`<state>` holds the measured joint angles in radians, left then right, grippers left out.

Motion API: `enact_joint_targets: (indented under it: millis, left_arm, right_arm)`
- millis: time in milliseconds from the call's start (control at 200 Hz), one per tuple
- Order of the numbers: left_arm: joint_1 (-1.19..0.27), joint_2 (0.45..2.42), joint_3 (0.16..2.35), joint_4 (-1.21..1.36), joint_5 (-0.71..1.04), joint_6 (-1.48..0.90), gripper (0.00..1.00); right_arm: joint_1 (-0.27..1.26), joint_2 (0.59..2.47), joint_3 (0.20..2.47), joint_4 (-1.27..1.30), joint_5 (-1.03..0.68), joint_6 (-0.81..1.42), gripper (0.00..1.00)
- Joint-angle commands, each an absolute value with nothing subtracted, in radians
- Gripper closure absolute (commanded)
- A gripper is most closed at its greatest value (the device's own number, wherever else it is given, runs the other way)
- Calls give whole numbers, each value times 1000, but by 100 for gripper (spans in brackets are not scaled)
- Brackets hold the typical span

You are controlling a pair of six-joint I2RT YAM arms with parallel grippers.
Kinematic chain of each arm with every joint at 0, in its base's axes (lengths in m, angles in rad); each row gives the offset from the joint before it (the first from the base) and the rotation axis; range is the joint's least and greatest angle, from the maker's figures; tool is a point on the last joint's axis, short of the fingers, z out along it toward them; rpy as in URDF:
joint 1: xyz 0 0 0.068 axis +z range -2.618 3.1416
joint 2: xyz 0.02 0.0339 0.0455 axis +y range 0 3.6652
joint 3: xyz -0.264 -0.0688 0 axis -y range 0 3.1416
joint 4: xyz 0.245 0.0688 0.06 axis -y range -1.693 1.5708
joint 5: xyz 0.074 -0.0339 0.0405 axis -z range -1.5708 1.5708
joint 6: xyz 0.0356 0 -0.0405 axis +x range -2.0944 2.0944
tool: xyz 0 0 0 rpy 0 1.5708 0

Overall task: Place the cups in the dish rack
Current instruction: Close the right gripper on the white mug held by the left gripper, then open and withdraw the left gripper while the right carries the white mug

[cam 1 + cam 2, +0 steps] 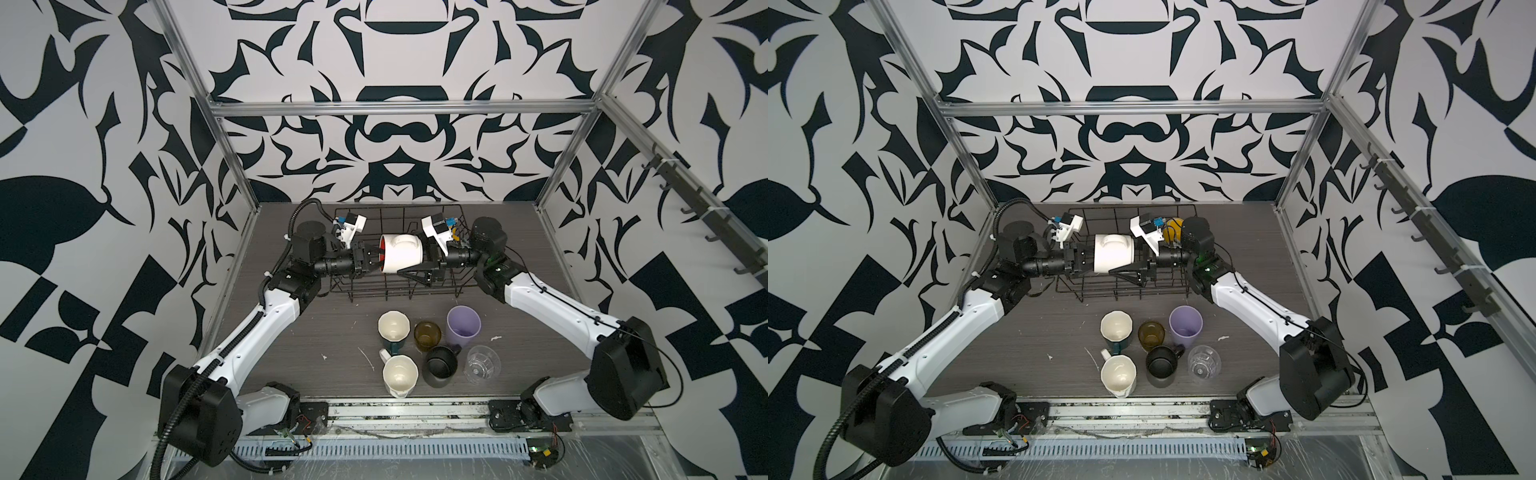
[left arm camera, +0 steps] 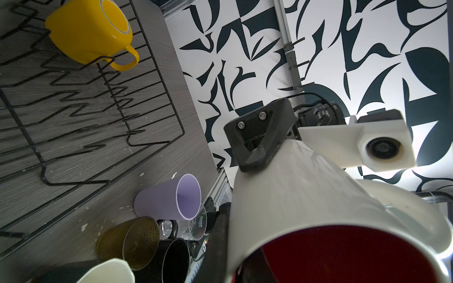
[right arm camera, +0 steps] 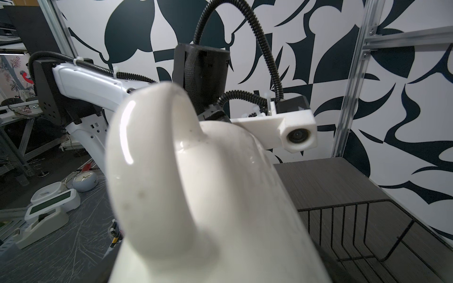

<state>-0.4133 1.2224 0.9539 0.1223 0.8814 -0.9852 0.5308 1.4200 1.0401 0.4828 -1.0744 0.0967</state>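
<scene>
A white mug point(image 1: 401, 252) point(image 1: 1113, 253) with a red inside hangs sideways over the black wire dish rack point(image 1: 395, 296) point(image 1: 1125, 296). My left gripper point(image 1: 376, 259) point(image 1: 1090, 262) is shut on its rim, one finger inside the red mouth point(image 2: 343, 257). My right gripper point(image 1: 419, 258) point(image 1: 1133, 259) clasps the mug's base end, a black finger point(image 2: 252, 137) pressed on the wall. A yellow mug point(image 2: 88, 31) point(image 1: 1173, 228) lies in the rack. On the table in front stand a teal mug point(image 1: 393, 328), amber glass point(image 1: 427, 334), lilac tumbler point(image 1: 462, 326), cream mug point(image 1: 400, 376), black mug point(image 1: 441, 365) and clear glass point(image 1: 482, 363).
Aluminium frame posts point(image 1: 232, 166) and patterned walls close the table on three sides. A metal rail point(image 1: 415, 415) with both arm bases runs along the front edge. A strip of hooks point(image 1: 706, 216) hangs on the right wall.
</scene>
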Motion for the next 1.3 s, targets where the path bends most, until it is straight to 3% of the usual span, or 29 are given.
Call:
enact_joint_targets:
  millis: [0, 100, 280, 385, 615, 760, 790, 845, 1070, 1300]
  left_arm:
    - [-426, 1224, 967, 174, 892, -980, 100]
    - [-426, 1223, 968, 164, 881, -976, 100]
    - [-425, 1221, 966, 161, 872, -975, 90]
    - [-425, 1218, 965, 155, 865, -973, 77]
    - [-425, 1204, 973, 87, 833, -928, 38]
    - [-419, 1196, 978, 24, 792, -883, 19]
    - [-417, 1196, 982, -3, 773, -865, 10]
    - [-410, 1196, 990, -51, 740, -835, 3]
    - [-385, 1159, 1016, -209, 554, -735, 1]
    - [-377, 1067, 1012, -313, 233, -637, 1]
  right_arm:
    - [540, 1373, 1092, 463, -993, 118, 100]
    - [539, 1358, 1091, 447, -969, 131, 100]
    - [540, 1333, 1086, 439, -932, 153, 100]
    - [539, 1332, 1092, 439, -925, 169, 100]
    - [540, 1318, 1107, 382, -886, 169, 100]
    - [540, 1298, 1131, 277, -831, 148, 100]
    - [540, 1292, 1138, 246, -814, 140, 100]
    - [540, 1276, 1154, 177, -785, 115, 100]
    - [537, 1184, 1189, -52, -650, 61, 100]
    - [520, 1165, 1300, -355, -417, 70, 100]
